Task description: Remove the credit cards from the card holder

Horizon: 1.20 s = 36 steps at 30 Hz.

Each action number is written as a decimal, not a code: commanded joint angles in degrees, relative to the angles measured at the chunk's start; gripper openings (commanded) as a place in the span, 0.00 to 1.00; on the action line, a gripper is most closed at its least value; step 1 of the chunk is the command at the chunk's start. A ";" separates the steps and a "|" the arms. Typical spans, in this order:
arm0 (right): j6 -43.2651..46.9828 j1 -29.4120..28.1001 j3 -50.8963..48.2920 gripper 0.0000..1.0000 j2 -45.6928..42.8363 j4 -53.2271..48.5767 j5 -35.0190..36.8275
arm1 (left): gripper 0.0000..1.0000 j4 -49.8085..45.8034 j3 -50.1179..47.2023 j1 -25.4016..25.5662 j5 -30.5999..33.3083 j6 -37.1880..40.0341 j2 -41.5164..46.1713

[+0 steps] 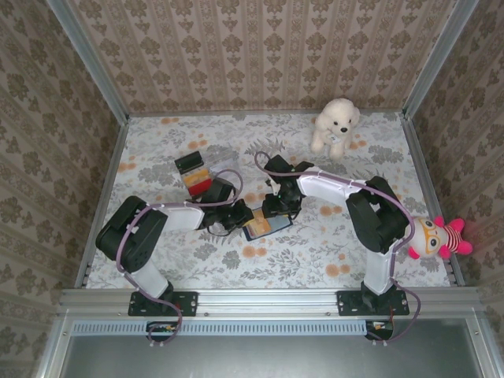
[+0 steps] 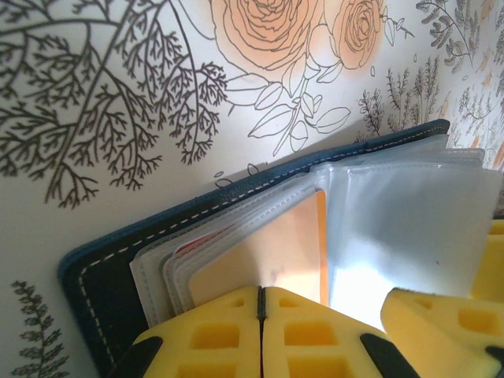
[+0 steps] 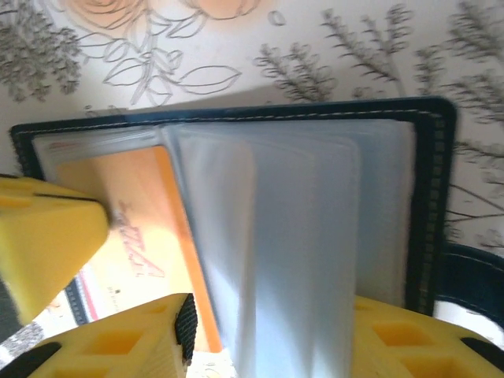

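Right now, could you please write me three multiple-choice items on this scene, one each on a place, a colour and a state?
1. Where on the flower-print table does the fluffy white plush dog sit? A near left; B far right; C centre.
2. What colour is the thin plastic card inside the clear plastic sleeve? A green; B purple; C orange.
3. How is the dark navy stitched bifold card holder? A lying open; B folded shut; C standing on edge.
Answers: B, the top view shows it far right; C, both wrist views show orange; A, its sleeves fan out.
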State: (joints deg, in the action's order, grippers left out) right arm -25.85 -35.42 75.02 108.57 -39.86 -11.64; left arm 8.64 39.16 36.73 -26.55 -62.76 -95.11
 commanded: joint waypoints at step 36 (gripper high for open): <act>1.65 3.57 -4.30 0.23 0.92 11.63 -19.62 | 0.08 -13.14 4.99 3.28 3.95 2.29 1.62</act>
State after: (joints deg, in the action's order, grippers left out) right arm -24.16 -32.80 71.96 108.75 -30.24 -28.03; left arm -2.04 41.89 39.68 -23.92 -61.78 -92.53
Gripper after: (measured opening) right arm 0.234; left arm 0.086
